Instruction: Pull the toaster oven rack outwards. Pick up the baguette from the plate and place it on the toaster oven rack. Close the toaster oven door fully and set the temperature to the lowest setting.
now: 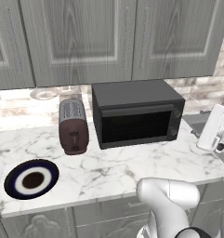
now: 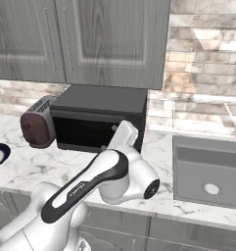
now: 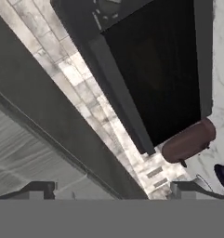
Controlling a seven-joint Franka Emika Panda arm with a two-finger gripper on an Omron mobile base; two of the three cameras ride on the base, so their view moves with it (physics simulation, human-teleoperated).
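The black toaster oven (image 1: 136,114) stands at the back of the marble counter. Its door (image 1: 134,126) is shut, with the bar handle (image 1: 137,110) along the top edge. The rack is hidden behind the dark glass. To the front left lies the round navy plate (image 1: 32,179), showing a bare brown centre; the baguette is out of view. My gripper (image 3: 112,190) is open with nothing between its fingertips (image 3: 36,188). It hangs in the air off the oven's right side and looks across the door (image 3: 155,69). The white hand (image 1: 214,125) sits at the right edge.
A maroon-and-silver slot toaster (image 1: 73,125) stands just left of the oven. Two knobs (image 1: 177,114) sit on the oven's right strip. Grey wall cabinets (image 1: 108,37) hang above. A steel sink (image 2: 210,171) is sunk into the counter to the right.
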